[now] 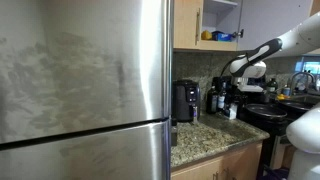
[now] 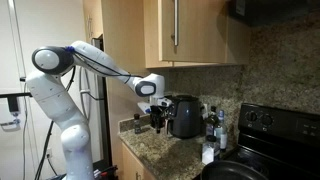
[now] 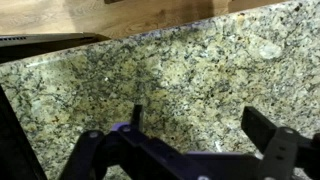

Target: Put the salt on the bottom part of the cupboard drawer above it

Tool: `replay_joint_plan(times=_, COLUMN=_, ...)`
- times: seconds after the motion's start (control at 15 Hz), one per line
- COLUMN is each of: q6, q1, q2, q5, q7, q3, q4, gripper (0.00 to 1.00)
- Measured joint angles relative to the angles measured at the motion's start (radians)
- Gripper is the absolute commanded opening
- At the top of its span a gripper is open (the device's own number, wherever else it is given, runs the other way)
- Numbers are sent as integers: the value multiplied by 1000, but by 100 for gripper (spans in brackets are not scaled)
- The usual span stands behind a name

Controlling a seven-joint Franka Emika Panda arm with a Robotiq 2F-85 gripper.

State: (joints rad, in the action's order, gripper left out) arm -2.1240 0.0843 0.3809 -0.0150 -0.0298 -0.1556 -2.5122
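Observation:
The light-brown cupboard (image 1: pixel 190 25) hangs open above the counter, showing its white inside. On its bottom shelf a small dark blue box stands next to a yellow object (image 1: pixel 207 35). My gripper (image 1: pixel 224 74) is below the cupboard, over the counter in front of the granite wall. It also shows in an exterior view (image 2: pixel 155 120) and in the wrist view (image 3: pixel 205 132). It is open and empty. The wrist view shows speckled granite (image 3: pixel 190 70) and a wooden cabinet edge (image 3: pixel 140 15).
A big stainless-steel fridge (image 1: pixel 85 90) fills the near side. A black air fryer (image 1: pixel 185 100) (image 2: pixel 183 115) and dark bottles (image 1: pixel 216 98) (image 2: pixel 212 122) stand on the granite counter (image 1: pixel 205 135). A black stove (image 1: pixel 265 112) (image 2: pixel 272 125) sits beyond them.

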Motion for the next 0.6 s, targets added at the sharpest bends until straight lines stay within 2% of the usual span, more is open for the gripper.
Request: replay_joint_plan(times=0.6, q6=-11, q1=0, q2=-3, q5=-24, q7=25, q3=1, q4=11, gripper=100)
